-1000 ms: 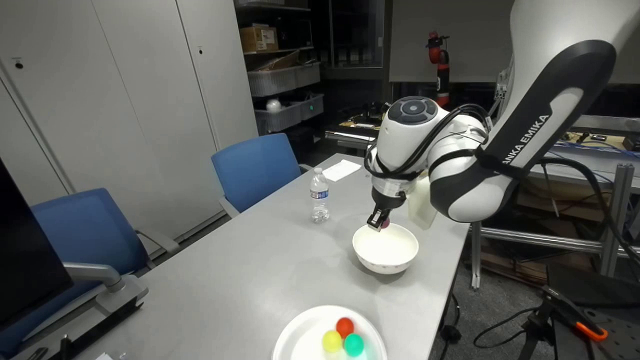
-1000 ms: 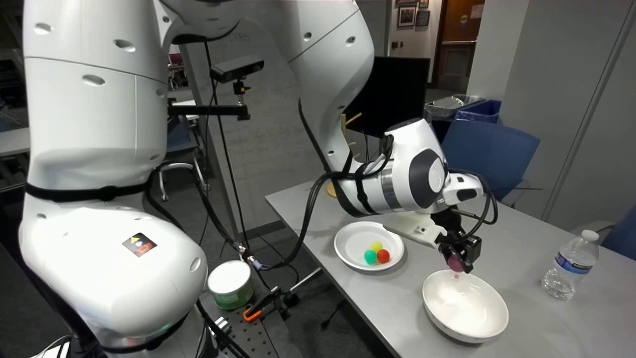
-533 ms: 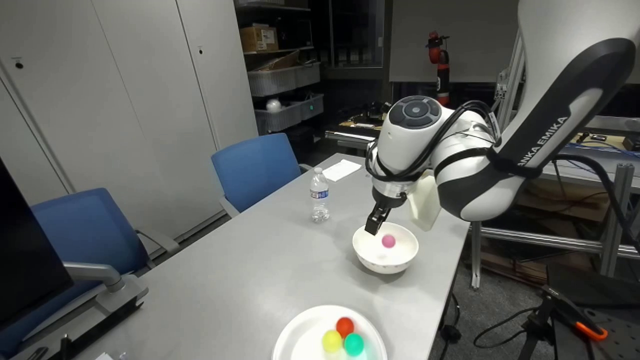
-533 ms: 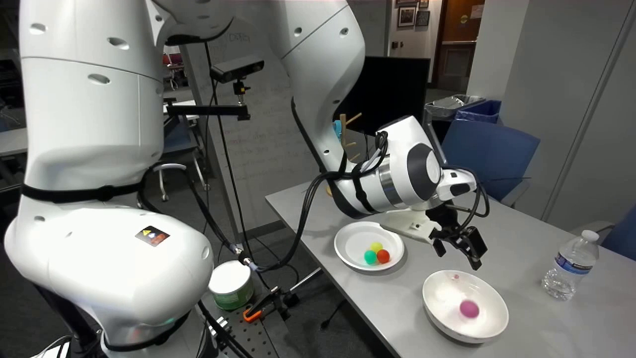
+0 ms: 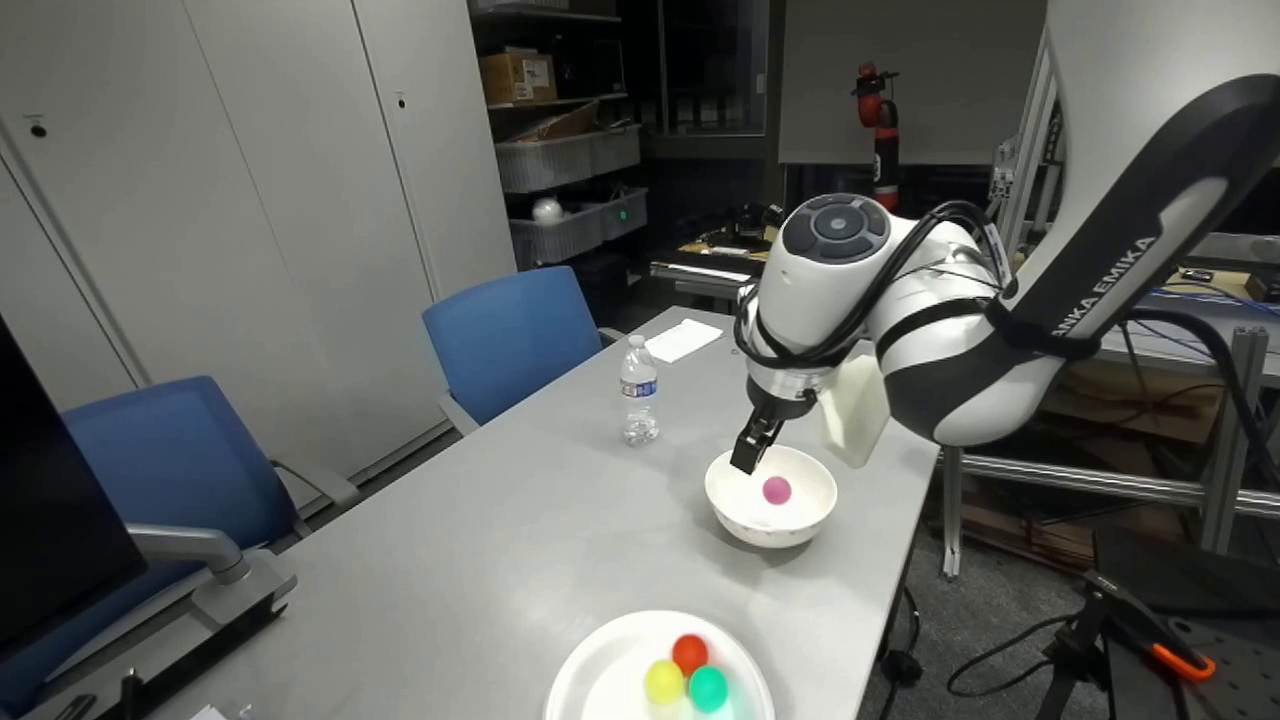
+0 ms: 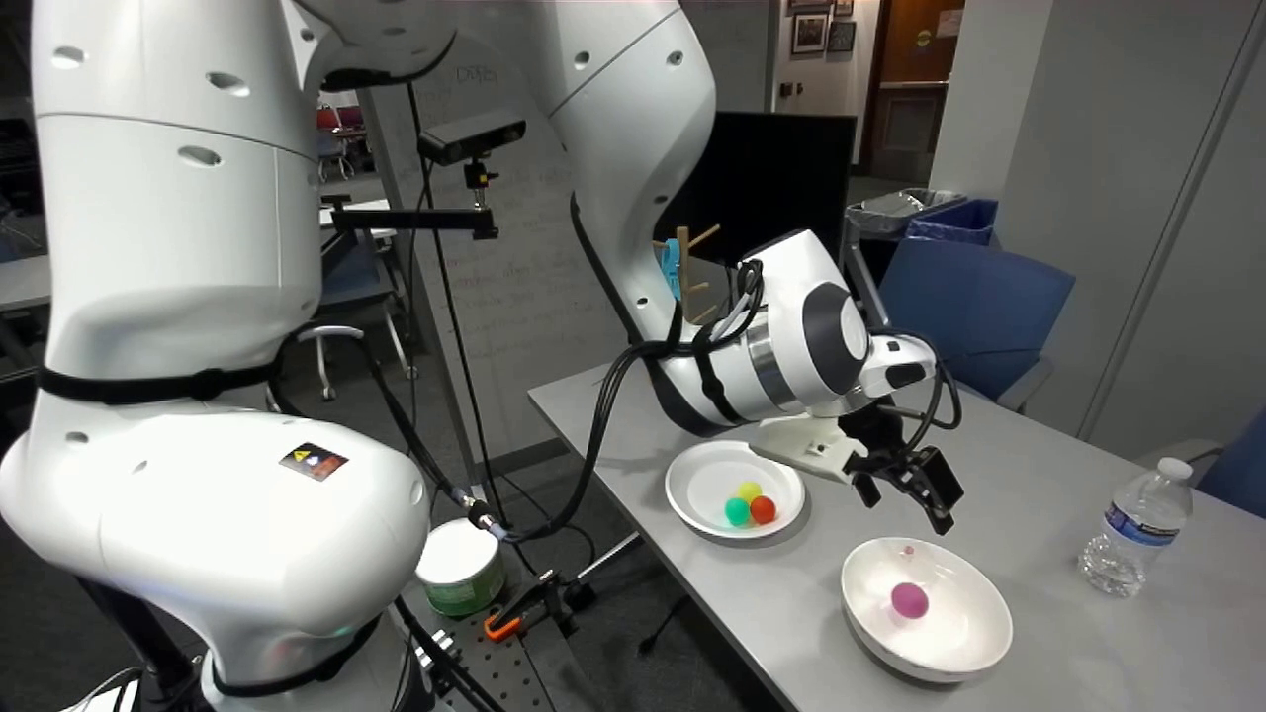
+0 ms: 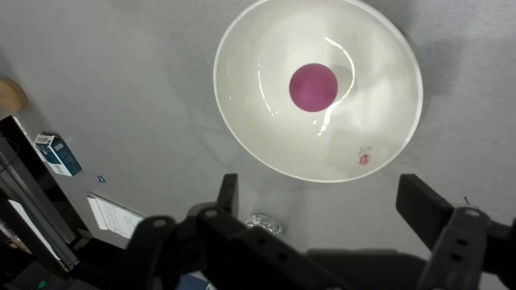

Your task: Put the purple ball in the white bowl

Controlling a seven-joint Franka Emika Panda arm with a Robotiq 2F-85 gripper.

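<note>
The purple ball (image 7: pixel 313 87) rests inside the white bowl (image 7: pixel 274 137), near its middle, with nothing touching it but the bowl. Both exterior views also show the ball (image 6: pixel 910 600) (image 5: pixel 777 490) in the bowl (image 6: pixel 964 633) (image 5: pixel 766 532), which stands upright on the table. My gripper (image 7: pixel 320 189) is open, its two dark fingers (image 7: pixel 423 205) wide apart with only air between them. In an exterior view the gripper (image 6: pixel 904 506) hangs just above the bowl's far rim, clear of the ball.
A white plate (image 6: pixel 697 485) with a red ball (image 6: pixel 763 509), a yellow ball (image 6: pixel 750 490) and a green ball (image 6: pixel 737 511) sits on the same table. A clear water bottle (image 5: pixel 640 390) stands beside the bowl. Blue chairs (image 5: pixel 515 340) line one table edge.
My gripper has opened and let go of the purple ball, which fell into the bowl and rolled a little inside it. The arm has shifted slightly back toward its base.
</note>
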